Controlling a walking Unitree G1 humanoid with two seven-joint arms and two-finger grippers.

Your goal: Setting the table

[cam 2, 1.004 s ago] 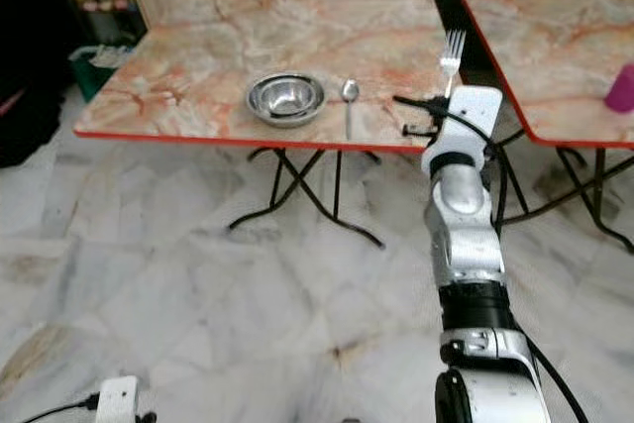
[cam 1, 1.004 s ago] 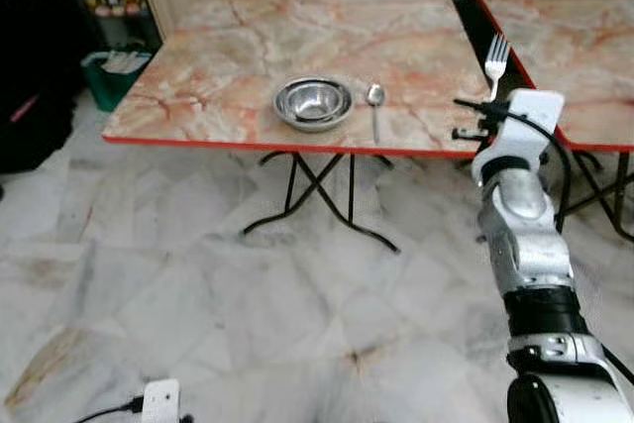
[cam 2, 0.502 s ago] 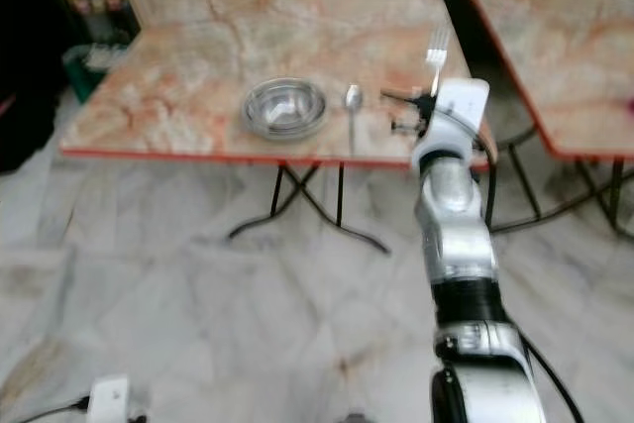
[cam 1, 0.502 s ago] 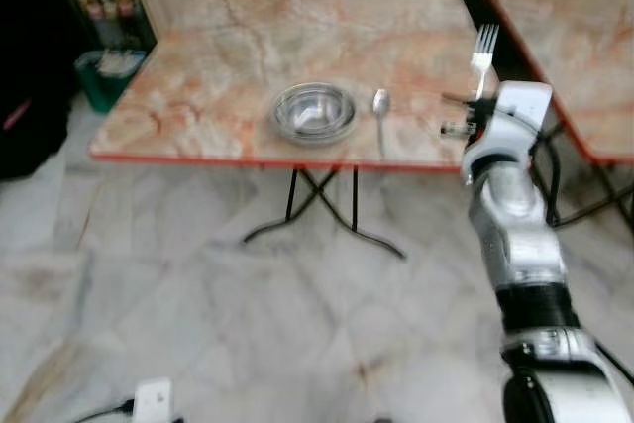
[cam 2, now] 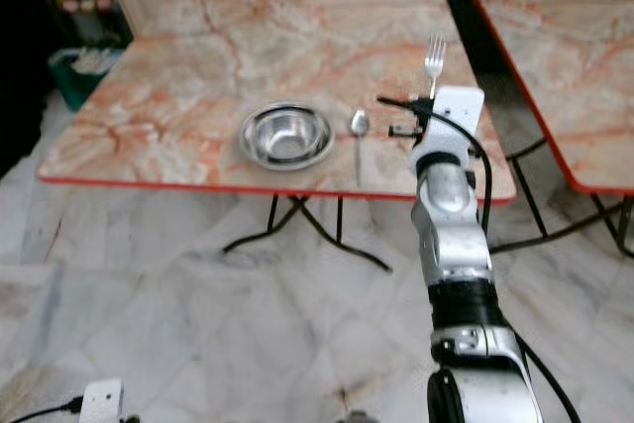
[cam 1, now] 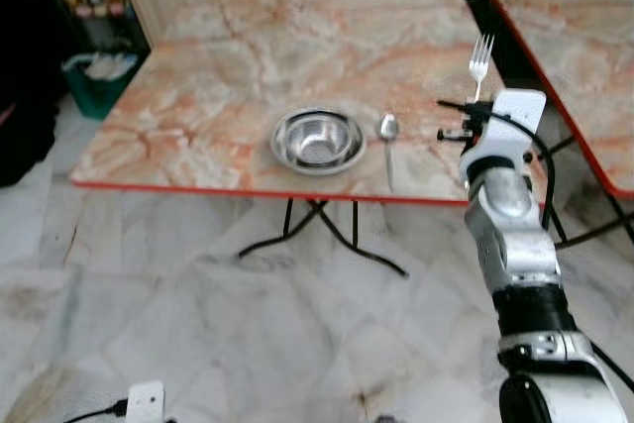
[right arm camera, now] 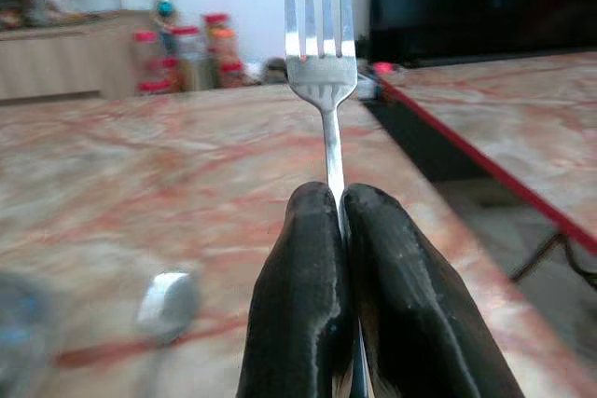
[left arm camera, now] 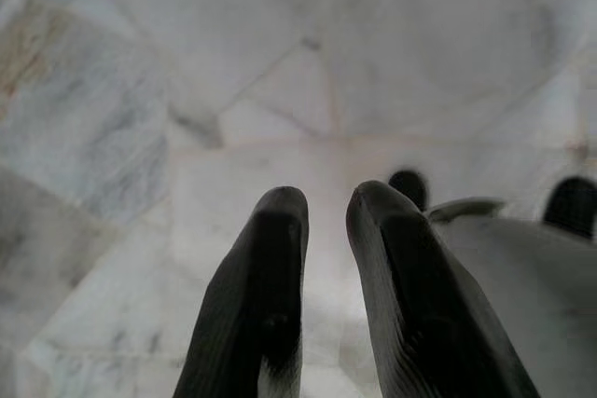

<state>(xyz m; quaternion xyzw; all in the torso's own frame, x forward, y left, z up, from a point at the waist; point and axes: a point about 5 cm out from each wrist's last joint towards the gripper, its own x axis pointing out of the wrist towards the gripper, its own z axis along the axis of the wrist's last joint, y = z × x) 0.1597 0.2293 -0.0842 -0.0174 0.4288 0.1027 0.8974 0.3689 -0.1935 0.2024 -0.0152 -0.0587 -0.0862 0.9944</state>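
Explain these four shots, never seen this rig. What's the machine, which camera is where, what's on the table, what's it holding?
It is a walking humanoid robot with two silver arms, each ending in two long black fingers. The two wide shots come from a stereo camera on its head, looking down and forward. The other two come from cameras on each wrist, looking along the fingers. On the marble-patterned table lie a steel bowl and a spoon just to the bowl's right. The right gripper is shut on a fork, held tines up near the table's right edge. The left gripper hangs idle over the floor.
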